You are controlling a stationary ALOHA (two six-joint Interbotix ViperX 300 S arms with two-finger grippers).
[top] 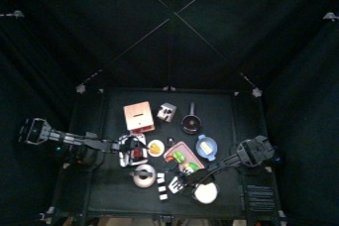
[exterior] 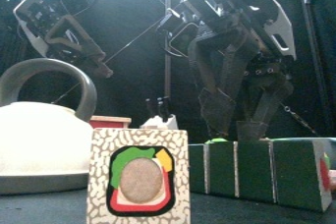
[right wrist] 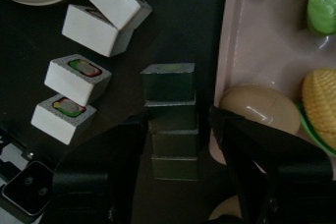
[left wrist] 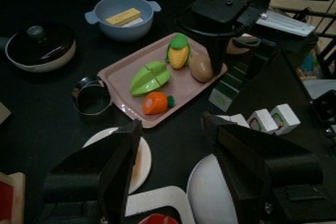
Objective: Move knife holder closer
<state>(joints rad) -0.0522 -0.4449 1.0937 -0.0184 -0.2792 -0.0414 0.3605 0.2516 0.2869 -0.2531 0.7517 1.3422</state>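
Observation:
The knife holder (top: pixel 137 117) is a white block near the back middle of the table, seen in the top and front views. My left gripper (top: pixel 130 156) is open and empty in front of it, a good way off, over a white plate (left wrist: pixel 203 191) in the left wrist view (left wrist: pixel 178 169). My right gripper (top: pixel 189 173) is near the table's front. In the right wrist view (right wrist: pixel 175 159) its jaws stand open on either side of a row of dark green boxes (right wrist: pixel 170 95), beside the pink tray (right wrist: pixel 262 61).
The pink tray (left wrist: pixel 171 71) holds vegetables. A blue bowl (left wrist: pixel 122 17), a black pot (left wrist: pixel 39 46) and a metal cup (left wrist: pixel 89 96) stand around it. A kettle (exterior: pixel 39 140), a picture box (exterior: pixel 141 174) and green boxes (exterior: pixel 262 169) crowd the front edge.

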